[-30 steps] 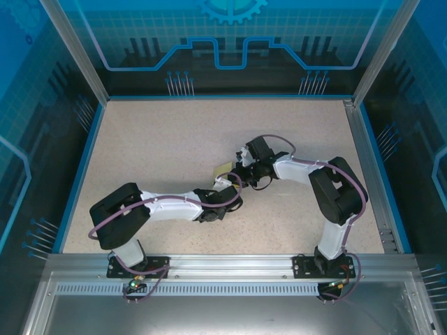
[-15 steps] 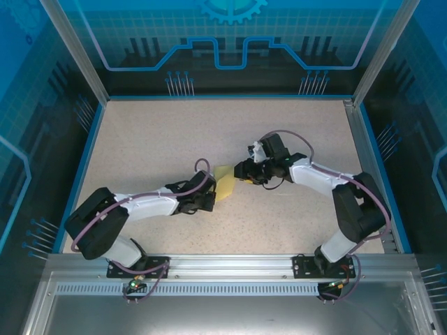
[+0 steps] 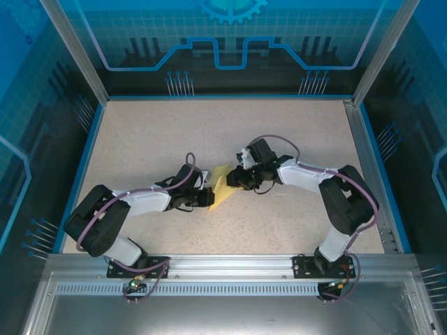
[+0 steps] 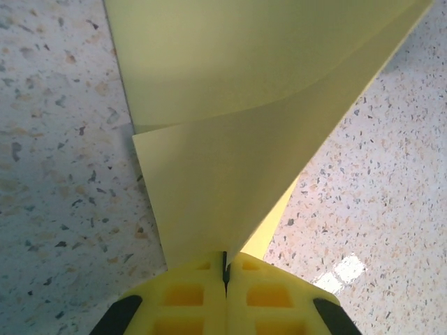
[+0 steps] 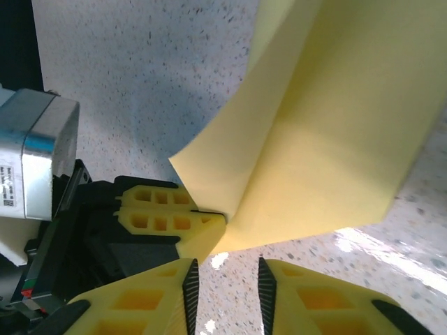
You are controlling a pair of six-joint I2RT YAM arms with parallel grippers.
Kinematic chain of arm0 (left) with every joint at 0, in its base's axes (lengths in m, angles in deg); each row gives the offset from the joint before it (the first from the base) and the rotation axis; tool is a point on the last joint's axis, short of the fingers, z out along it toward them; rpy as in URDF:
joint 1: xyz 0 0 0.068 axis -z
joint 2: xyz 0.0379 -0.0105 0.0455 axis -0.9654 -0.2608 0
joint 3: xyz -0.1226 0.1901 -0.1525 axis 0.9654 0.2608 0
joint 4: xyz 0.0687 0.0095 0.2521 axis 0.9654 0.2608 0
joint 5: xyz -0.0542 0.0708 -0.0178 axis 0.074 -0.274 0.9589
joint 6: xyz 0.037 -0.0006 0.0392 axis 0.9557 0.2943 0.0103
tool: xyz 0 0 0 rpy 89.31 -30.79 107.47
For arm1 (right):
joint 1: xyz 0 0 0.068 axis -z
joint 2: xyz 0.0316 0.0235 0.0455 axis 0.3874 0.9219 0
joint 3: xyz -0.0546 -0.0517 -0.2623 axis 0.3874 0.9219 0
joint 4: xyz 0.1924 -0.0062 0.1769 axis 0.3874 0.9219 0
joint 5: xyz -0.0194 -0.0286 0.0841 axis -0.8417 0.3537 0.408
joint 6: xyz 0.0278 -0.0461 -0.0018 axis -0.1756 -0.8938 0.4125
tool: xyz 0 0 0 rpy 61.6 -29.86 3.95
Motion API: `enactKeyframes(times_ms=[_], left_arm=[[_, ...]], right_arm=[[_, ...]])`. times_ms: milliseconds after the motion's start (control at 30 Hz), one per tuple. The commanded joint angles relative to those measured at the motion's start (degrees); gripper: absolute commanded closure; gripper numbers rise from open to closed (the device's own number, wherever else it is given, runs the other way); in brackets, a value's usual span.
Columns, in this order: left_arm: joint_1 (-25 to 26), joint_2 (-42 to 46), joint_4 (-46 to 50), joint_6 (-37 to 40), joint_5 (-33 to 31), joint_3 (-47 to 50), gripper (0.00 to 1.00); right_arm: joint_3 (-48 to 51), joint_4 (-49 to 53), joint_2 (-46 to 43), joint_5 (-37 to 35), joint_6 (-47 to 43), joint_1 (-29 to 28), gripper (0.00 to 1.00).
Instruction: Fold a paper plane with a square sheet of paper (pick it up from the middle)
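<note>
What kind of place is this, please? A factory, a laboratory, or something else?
Probably a robot laboratory or demonstration cell: a speckled table fenced by aluminium posts and blue panels printed with circuit and gear graphics.

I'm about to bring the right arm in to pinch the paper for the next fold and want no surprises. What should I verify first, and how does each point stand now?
1. Hold of the left gripper on the square sheet of paper: ok, fingers shut on its edge.
2. Opening of the right gripper: ok, a gap between its fingers, nothing in it.
3. Paper between the right fingers: not ok, its edge lies just ahead of them.
4. Sheet flat: not ok, it bows in a curve above the table.
5. Crease pressed sharp: cannot tell.
</note>
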Motion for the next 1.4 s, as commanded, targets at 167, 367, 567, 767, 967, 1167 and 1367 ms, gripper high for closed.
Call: enactKeyframes(times_ms=[167, 367, 567, 767, 967, 1167, 1367], left_arm=[[-3.66, -2.31, -5.45, -3.41, 8.12, 2.85, 0.95], [-5.68, -4.05, -7.07, -4.10, 11.92, 2.76, 0.95], [-7.46, -5.83, -8.59, -4.64, 14.50, 2.77, 0.95], [-7.75, -5.54, -7.23, -3.95, 13.90, 2.46, 0.81], [-7.71, -3.29, -5.12, -2.57, 12.56, 2.85, 0.68], [-6.82, 0.14, -3.96, -1.70, 10.56, 3.13, 0.60], [-2.51, 3.51, 1.19, 0.34, 2.80, 1.01, 0.53]], right_arm=[[-5.77, -2.90, 6.75, 0.60, 1.75, -2.59, 0.78], [-7.91, -3.30, 9.55, 1.65, 2.03, -2.65, 0.79], [-9.86, -3.56, 12.09, 2.56, 2.22, -2.78, 0.80], [-11.22, -2.96, 14.39, 1.71, 2.91, -2.61, 0.80], [-11.41, -2.42, 14.26, 1.06, 3.11, -2.39, 0.80], [-11.63, -2.50, 14.14, 1.68, 3.22, -2.31, 0.80], [-11.33, -2.75, 13.88, 1.72, 3.29, -2.27, 0.80]])
